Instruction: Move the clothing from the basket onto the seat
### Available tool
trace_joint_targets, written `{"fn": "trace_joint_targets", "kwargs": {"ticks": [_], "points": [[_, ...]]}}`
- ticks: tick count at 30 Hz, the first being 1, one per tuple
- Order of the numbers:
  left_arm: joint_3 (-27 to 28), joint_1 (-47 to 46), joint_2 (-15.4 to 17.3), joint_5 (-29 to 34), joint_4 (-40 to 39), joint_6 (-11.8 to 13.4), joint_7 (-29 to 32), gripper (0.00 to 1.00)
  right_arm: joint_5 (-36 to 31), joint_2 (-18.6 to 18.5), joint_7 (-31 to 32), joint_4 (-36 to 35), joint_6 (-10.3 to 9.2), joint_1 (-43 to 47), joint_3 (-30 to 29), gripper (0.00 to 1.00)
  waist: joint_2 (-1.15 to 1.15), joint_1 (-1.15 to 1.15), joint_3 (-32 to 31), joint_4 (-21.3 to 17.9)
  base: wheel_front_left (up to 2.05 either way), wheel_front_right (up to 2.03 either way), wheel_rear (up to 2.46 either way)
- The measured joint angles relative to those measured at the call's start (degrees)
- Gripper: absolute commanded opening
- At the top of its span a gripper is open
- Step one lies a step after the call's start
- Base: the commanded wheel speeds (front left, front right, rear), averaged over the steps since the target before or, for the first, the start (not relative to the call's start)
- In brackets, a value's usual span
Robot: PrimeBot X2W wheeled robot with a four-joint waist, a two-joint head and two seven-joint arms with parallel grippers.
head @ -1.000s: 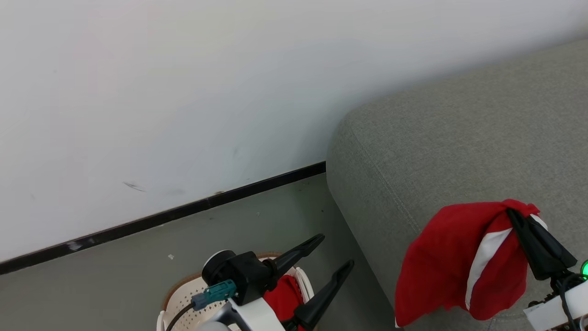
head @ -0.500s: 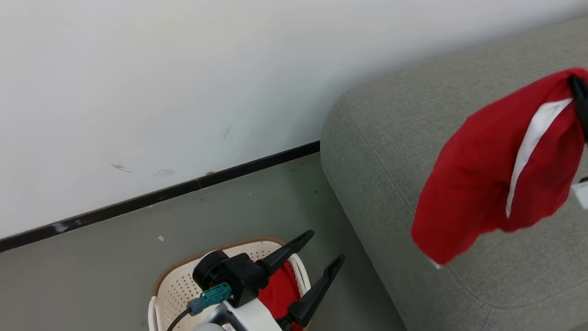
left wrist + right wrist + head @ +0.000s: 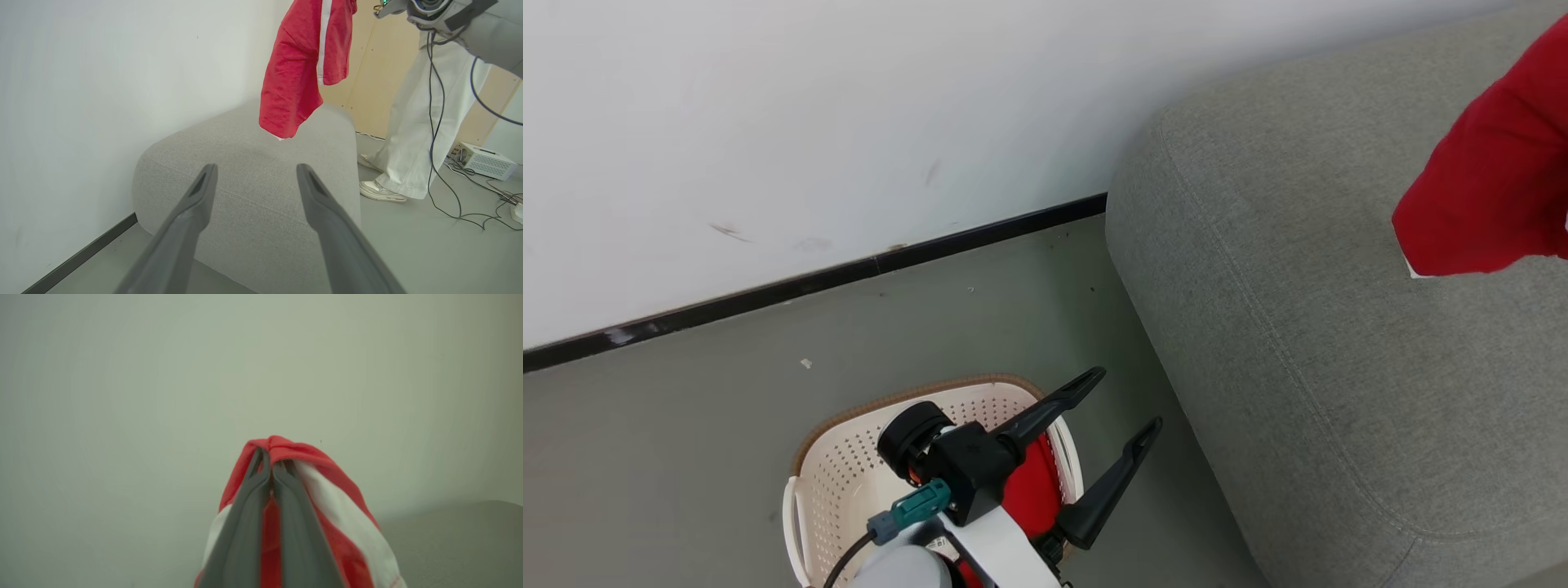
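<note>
While the bright red fabric garment with a white band [image 3: 300, 69] hangs over the large grey woven sofa seat [image 3: 1298, 343], my right end effector [image 3: 270, 457] is clenched on its top, high enough, I judge, for the hem to clear the cushion. A second red garment [image 3: 1031, 490] lies in the cream-white perforated plastic basket [image 3: 849, 425], with my left end effector [image 3: 1125, 400] spread and empty near it. The left wrist view shows the lower part of the drape and a person in white trousers [image 3: 408, 122] beyond; the head view crops the cloth.

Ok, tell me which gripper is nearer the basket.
Left. The left gripper hangs over the basket, jaws open; the right gripper is away above the seat, jaws shut on a red garment.
</note>
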Motion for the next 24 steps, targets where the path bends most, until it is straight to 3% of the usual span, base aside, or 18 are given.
{"fn": "trace_joint_targets", "kwargs": {"ticks": [17,24], "points": [[-1.1,-5.3,0.8,3.2,-2.6,0.0,3.1,1.00,-2.8,-2.4,-4.1,11.5,0.00,-5.1,-3.0,0.00,0.00,0.00,8.0,2.6,0.00,0.00,0.00],[-1.6,-7.1,0.8,4.2,-2.9,-0.2,4.1,1.00,-3.5,2.1,-5.1,16.1,0.02,-3.4,-0.2,0.00,0.00,0.00,11.1,3.1,0.00,0.00,0.00]]}}
